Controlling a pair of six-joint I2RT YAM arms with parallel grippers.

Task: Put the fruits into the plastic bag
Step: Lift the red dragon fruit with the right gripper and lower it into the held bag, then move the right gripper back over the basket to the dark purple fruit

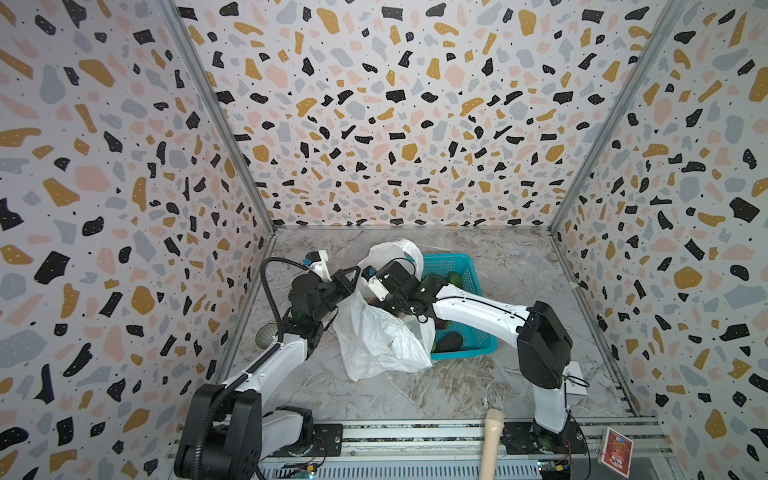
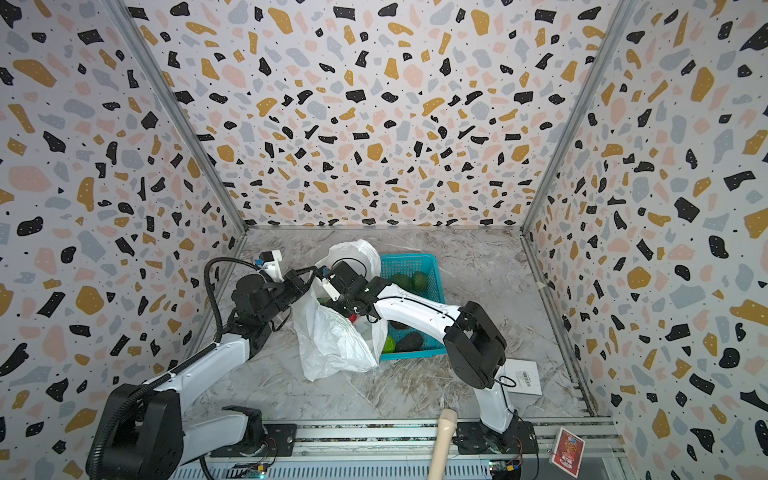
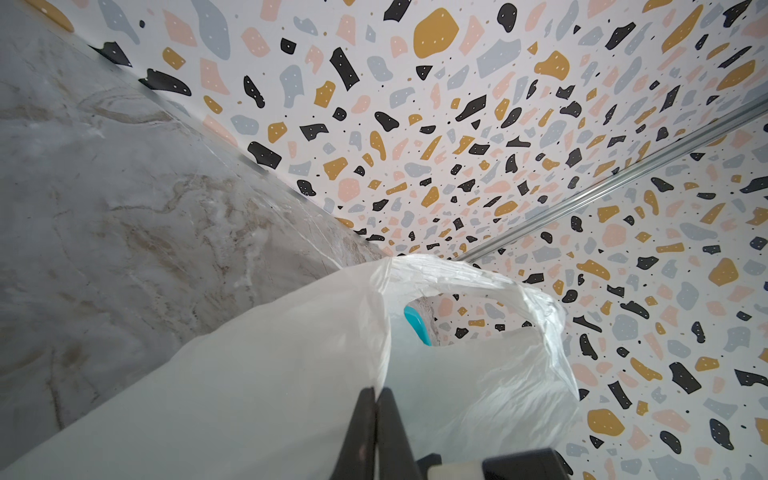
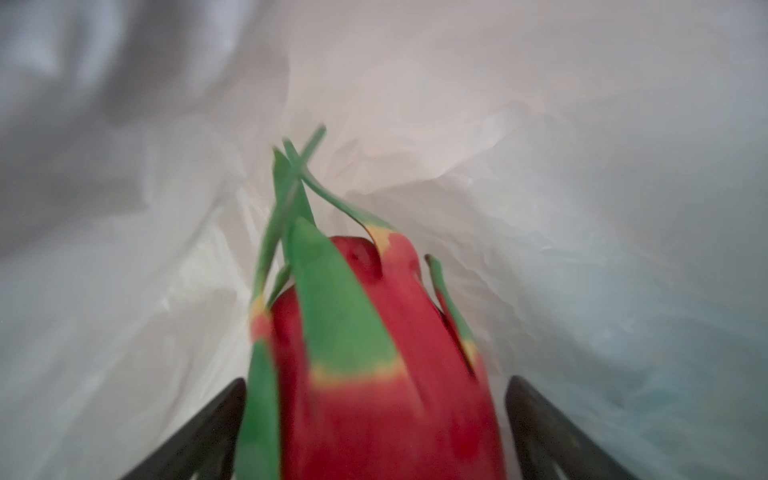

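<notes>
The red fruit [image 4: 374,353] with green scales lies inside the bag [image 1: 374,336]; the right wrist view shows white film all round it. The right gripper [image 4: 376,379] stands wide about it, one finger on each flank. A sliver of gap shows on one side, so the fruit looks let go rather than gripped, though blur leaves contact on the other side unsure.

The step in hand is the drop of this fruit. Next the right arm [image 1: 478,309] should draw straight back out of the mouth without snagging the film. It can then go to the basket [image 1: 469,350] touching the bag, where a blackish oval [image 1: 449,343] and green fruits [image 2: 417,280] wait.

The left gripper [image 3: 377,390] is pinched tight on the bag's rim, lifting it to hold the mouth open. In both top views the right arm reaches over the basket, wrist dipped into the bag. The left arm [image 1: 270,365] is bent up at the bag's left side.
</notes>
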